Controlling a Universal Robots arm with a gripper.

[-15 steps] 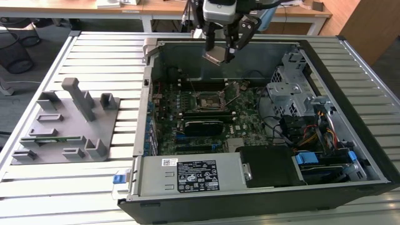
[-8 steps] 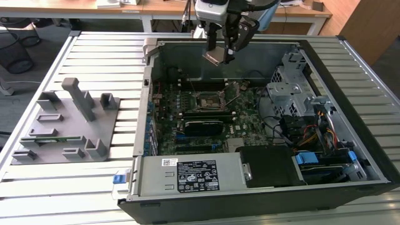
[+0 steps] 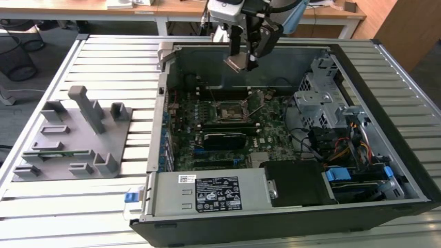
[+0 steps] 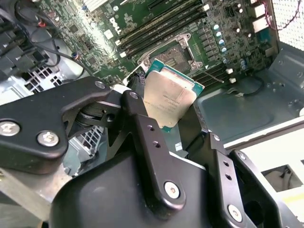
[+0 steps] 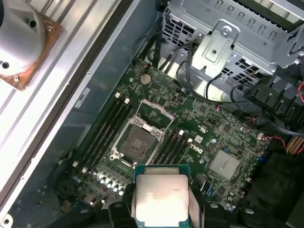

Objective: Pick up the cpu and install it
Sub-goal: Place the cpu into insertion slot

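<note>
Nearest in the second wrist view, the gripper [image 4: 164, 118] pinches the cpu [image 4: 166, 97] by two opposite edges between its black fingers [image 4: 137, 118], with the chip's silver top tilted toward the camera. Beyond the chip and clear of it lies the silver-framed socket [image 4: 178, 50] on the green motherboard [image 4: 95, 28], with memory slots [image 4: 156, 28] alongside it. In the exterior view the cpu hangs in the air over the far part of the open computer case [image 3: 206, 227], which lies on the slatted worktop [image 3: 103, 57] beside a grey fixture [image 3: 72, 134] at the exterior view's left.

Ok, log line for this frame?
gripper: shut on cpu | cpu: held above motherboard | socket: open, empty | install: not yet done
</note>
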